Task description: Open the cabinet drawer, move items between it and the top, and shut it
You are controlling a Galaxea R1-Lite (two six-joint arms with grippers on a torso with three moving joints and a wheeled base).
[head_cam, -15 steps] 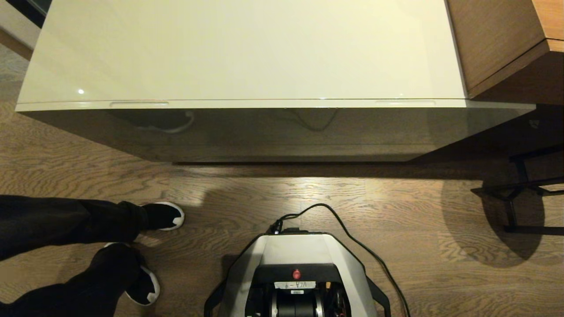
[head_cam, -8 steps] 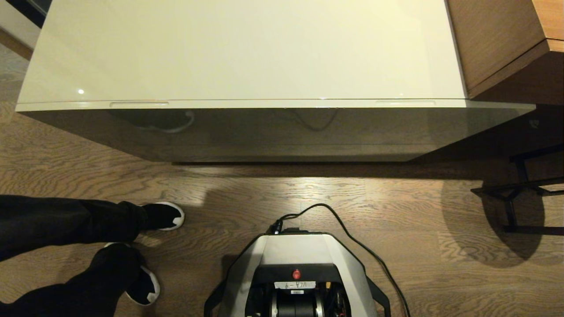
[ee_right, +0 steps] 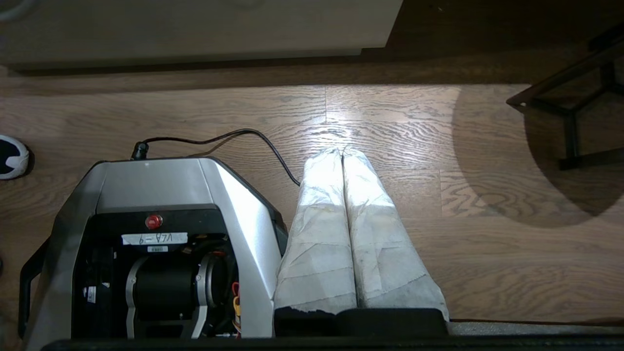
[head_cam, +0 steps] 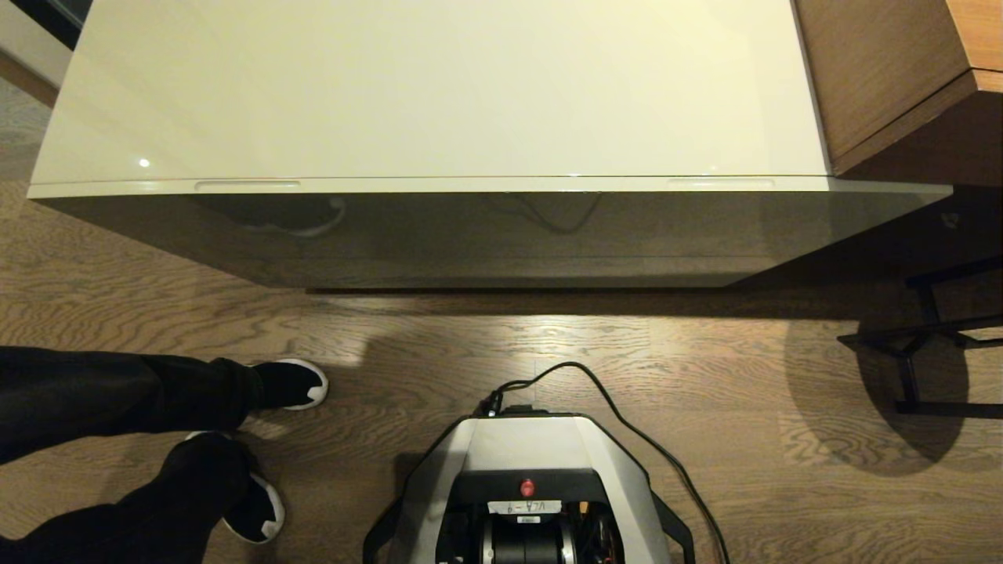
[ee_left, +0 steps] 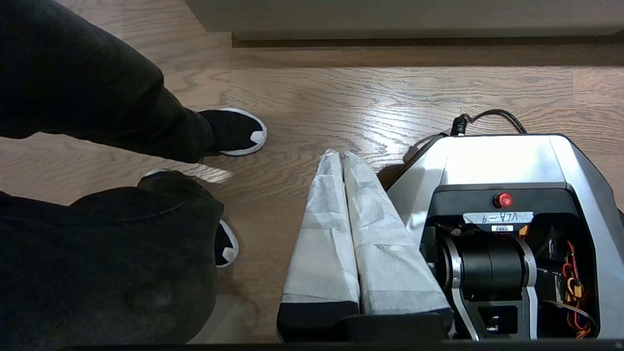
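Note:
The low cabinet fills the upper part of the head view, and its glossy cream-white top [head_cam: 439,86] is bare. Below it the cabinet drawer [head_cam: 501,235] is closed, with two slim slots [head_cam: 247,186] along its front edge. The items are out of view. Neither arm shows in the head view. My left gripper [ee_left: 341,155] hangs beside the robot base, its white-wrapped fingers pressed together, shut on nothing. My right gripper [ee_right: 341,151] hangs on the other side of the base, also shut and empty, above the wood floor.
A person's black-trousered legs and black-and-white shoes [head_cam: 290,384] stand on the floor at the left, close to my base [head_cam: 525,462]. A brown wooden furniture piece [head_cam: 885,78] adjoins the cabinet's right end. A black metal frame [head_cam: 925,345] stands at the right. A black cable [head_cam: 627,423] trails from the base.

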